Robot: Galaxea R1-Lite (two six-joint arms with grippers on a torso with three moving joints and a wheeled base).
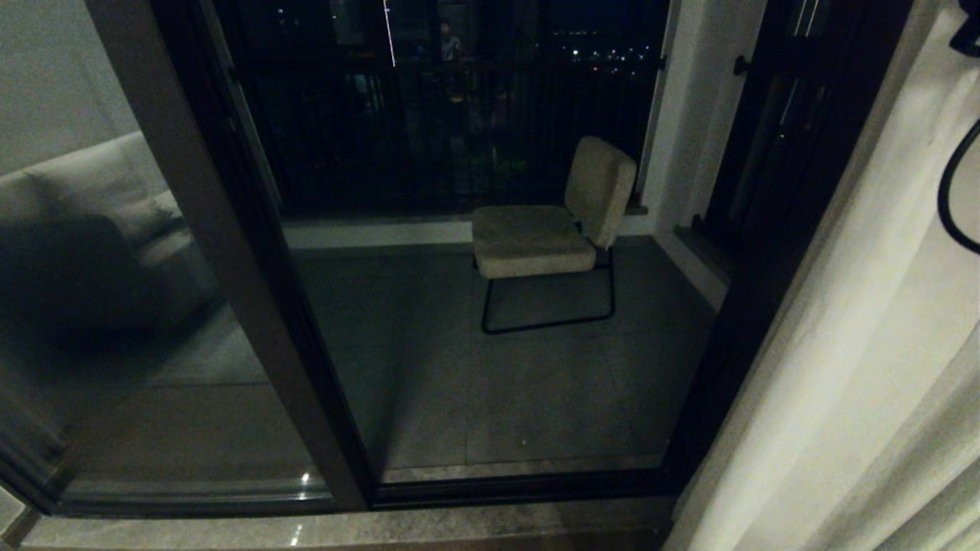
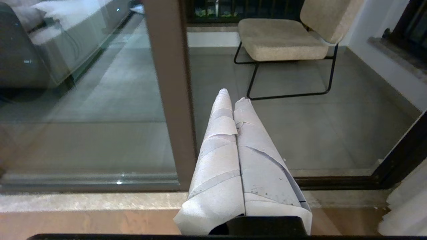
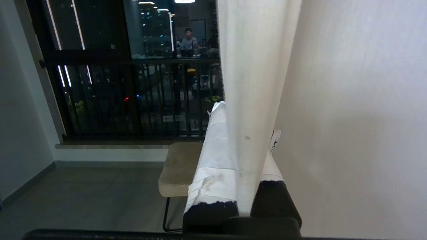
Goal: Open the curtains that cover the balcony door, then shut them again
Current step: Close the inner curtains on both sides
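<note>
Right wrist: right gripper point(image 3: 245, 133) jaws clamped on curtain point(image 3: 257, 83) | left wrist: left gripper point(image 2: 233, 95) jaws together, empty

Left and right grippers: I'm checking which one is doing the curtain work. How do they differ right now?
The right gripper is shut on a fold of the curtain, its fingers either side of the cream fabric; the left gripper is shut on nothing. The right one sits at the curtain's edge, the left one hangs free before the balcony door. Both have fingers wrapped in pale tape.
</note>
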